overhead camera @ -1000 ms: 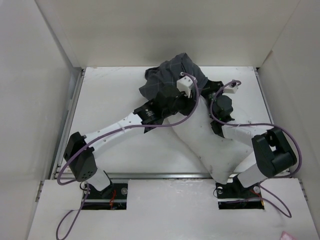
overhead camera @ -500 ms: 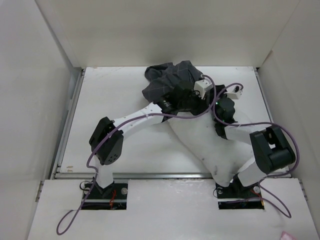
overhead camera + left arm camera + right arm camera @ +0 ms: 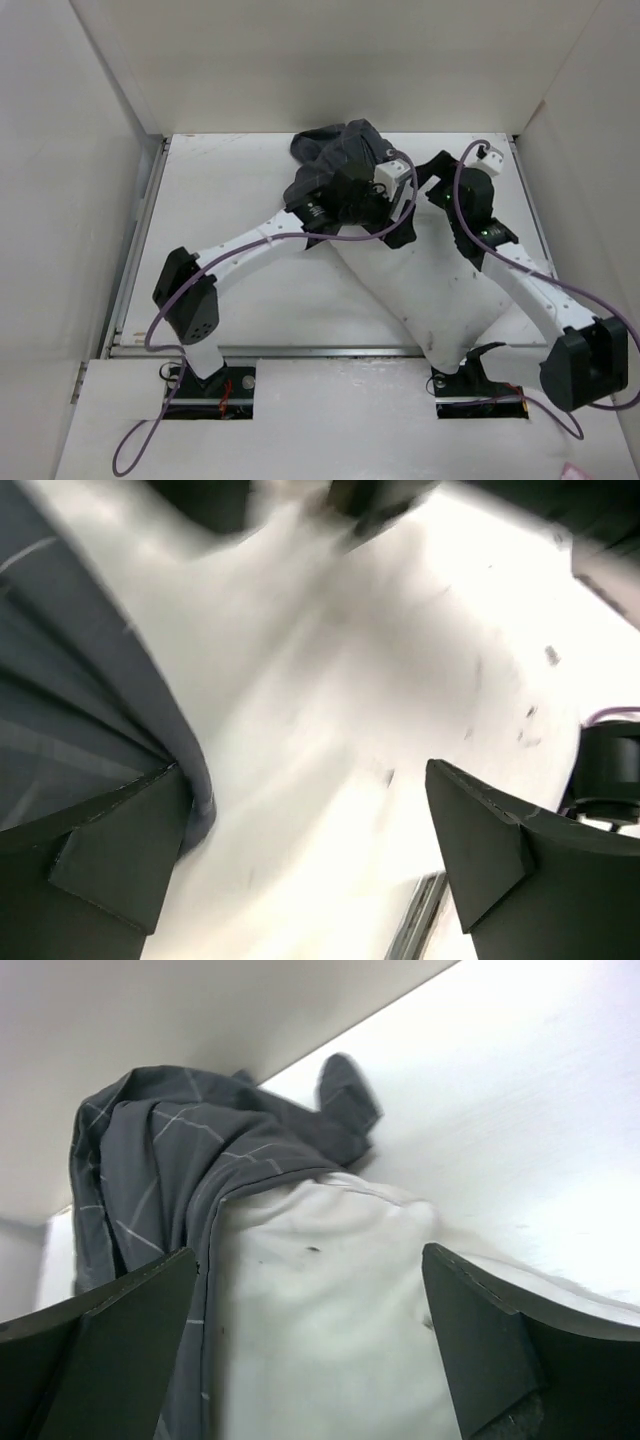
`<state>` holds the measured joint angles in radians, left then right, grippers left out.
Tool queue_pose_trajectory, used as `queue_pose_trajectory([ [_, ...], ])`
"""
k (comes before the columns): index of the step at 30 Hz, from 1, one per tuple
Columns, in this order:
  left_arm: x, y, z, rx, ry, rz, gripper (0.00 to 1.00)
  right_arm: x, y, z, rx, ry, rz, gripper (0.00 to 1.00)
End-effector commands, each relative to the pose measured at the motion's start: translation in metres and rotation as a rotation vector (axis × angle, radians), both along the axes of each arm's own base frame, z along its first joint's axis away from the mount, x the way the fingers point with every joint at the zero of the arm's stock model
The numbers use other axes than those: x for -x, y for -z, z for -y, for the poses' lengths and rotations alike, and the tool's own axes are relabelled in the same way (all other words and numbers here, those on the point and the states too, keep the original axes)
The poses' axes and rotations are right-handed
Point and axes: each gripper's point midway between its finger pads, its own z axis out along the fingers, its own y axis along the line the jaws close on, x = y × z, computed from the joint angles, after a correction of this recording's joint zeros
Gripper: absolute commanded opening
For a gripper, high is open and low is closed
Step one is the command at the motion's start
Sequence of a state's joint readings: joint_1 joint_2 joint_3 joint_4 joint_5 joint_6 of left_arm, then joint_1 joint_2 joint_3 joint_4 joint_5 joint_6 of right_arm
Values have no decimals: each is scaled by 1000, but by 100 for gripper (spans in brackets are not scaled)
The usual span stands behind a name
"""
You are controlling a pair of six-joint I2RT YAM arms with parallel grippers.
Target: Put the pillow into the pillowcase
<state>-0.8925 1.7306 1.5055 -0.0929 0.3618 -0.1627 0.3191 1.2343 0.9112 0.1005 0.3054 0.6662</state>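
The off-white pillow [image 3: 430, 290], flecked with dark specks, lies diagonally on the table [image 3: 230, 200], from near right towards far centre. The dark grey pillowcase [image 3: 335, 155], with thin light grid lines, lies crumpled at far centre, draped over part of the pillow's far end.

Left of the right tool [image 3: 308, 1252], the pillowcase [image 3: 150, 1150] is wrinkled matt charcoal cloth. Between its matt black plastic fingers [image 3: 100, 1330], the pillow [image 3: 330, 1340] is soft off-white cloth. The desk [image 3: 530, 1080] looks smooth white.

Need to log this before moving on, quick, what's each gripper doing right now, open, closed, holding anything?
Left gripper: open, holding nothing, above the pillow.
Right gripper: open, holding nothing.
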Motion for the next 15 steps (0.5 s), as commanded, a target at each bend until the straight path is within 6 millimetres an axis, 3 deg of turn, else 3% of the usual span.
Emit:
queue_pose_trajectory([
  [1, 11, -27, -35, -37, -88, 40, 100, 24, -3, 45, 201, 124, -108, 99],
  [2, 9, -29, -42, -48, -120, 51, 100, 28, -14, 49, 205, 138, -106, 99],
  [4, -1, -36, -66, -70, -230, 81, 100, 35, -9, 57, 273, 129, -164, 99],
  [5, -3, -40, -72, -55, -280, 69, 100, 37, -20, 56, 277, 117, -150, 99],
  [6, -7, -33, -85, -76, -337, 54, 100, 40, -24, 54, 299, 86, -138, 99],
  [7, -13, -42, -101, -53, -407, 59, 100, 39, -30, 51, 351, 41, -127, 99],
  [9, -25, -39, -129, -38, -554, 25, 100, 44, -43, 32, 404, -110, -71, 99],
  [10, -28, -25, -143, -48, -608, 2, 100, 48, -49, 30, 469, -162, -46, 99],
  [11, -41, -31, -171, -19, -712, 8, 100, 47, -51, 25, 501, -206, -24, 99],
  [13, -47, -10, -203, -23, -830, -47, 100, 61, -66, -9, 564, -358, 50, 99],
  [14, -55, -12, -229, -3, -901, -50, 100, 67, -64, -22, 638, -421, 66, 99],
  [15, -57, -6, -242, -3, -939, -62, 100, 80, -69, -52, 671, -494, 108, 99],
])
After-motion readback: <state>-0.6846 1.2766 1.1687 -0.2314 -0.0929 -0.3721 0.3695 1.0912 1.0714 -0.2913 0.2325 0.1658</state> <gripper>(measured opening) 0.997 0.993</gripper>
